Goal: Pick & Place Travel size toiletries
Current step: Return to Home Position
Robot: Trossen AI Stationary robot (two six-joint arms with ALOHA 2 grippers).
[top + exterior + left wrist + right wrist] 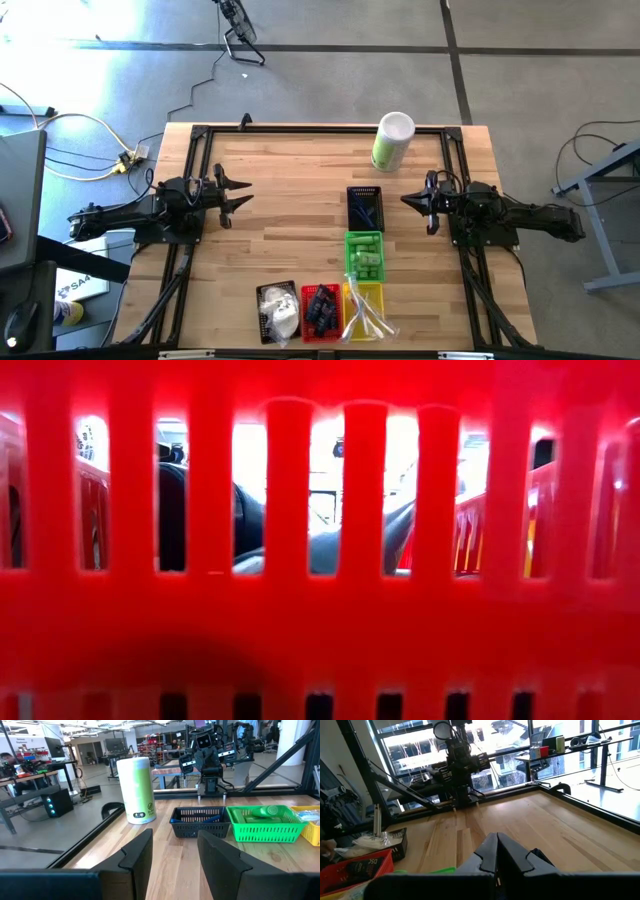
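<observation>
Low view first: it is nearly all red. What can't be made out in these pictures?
Low view: the wall of the red basket fills the picture; only dark shapes show through its slots.
High view: the dark blue tubes in the black basket are too small to count.
Left wrist view: the yellow basket is cut off by the picture's edge.
</observation>
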